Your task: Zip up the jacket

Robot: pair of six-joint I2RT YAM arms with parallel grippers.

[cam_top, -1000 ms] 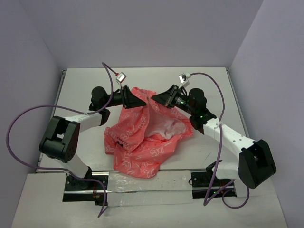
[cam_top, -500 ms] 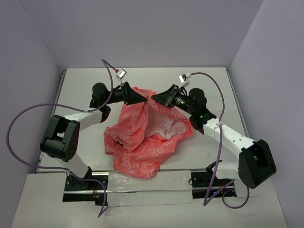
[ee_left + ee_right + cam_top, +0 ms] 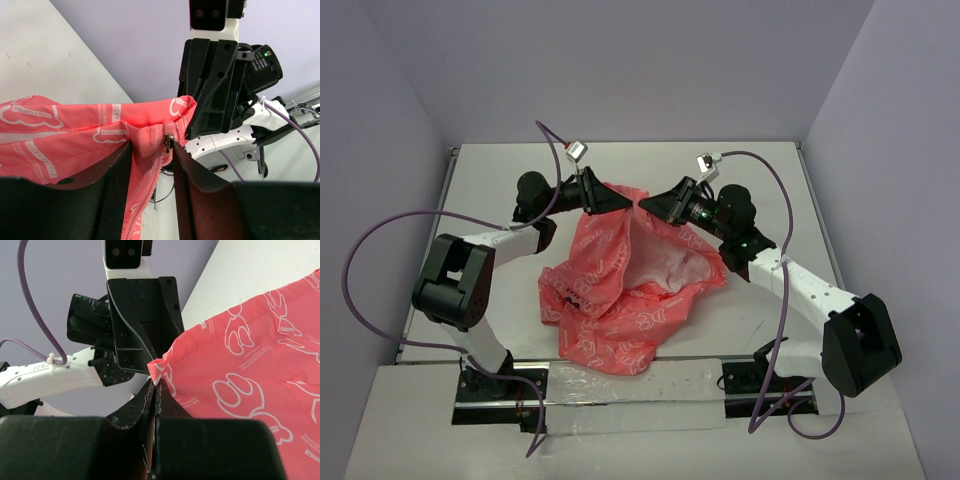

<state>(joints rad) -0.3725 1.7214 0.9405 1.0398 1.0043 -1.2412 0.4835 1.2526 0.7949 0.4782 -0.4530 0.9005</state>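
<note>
The coral-pink jacket (image 3: 620, 290) with white outline motifs lies crumpled mid-table, its white lining (image 3: 672, 266) showing and its top edge lifted. My right gripper (image 3: 646, 206) is shut on a folded corner of that edge (image 3: 161, 366), its fingers (image 3: 150, 400) pressed together. My left gripper (image 3: 617, 200) faces it closely. Its jaws stand apart around the jacket's zipper edge (image 3: 150, 165), and table shows through the gap. The metal zipper slider (image 3: 168, 141) sits against the right finger (image 3: 187, 175). Fabric (image 3: 75, 125) drapes over the left finger (image 3: 117, 185).
Grey walls enclose the white table (image 3: 500, 180) on three sides. Purple cables (image 3: 380, 240) loop from both arms. The right arm's body (image 3: 215, 85) fills the left wrist view just beyond the jacket edge. The left arm's body (image 3: 140, 315) fills the right wrist view likewise.
My left gripper has moved slightly forward. The right gripper and the rest of the jacket have stayed almost still.
</note>
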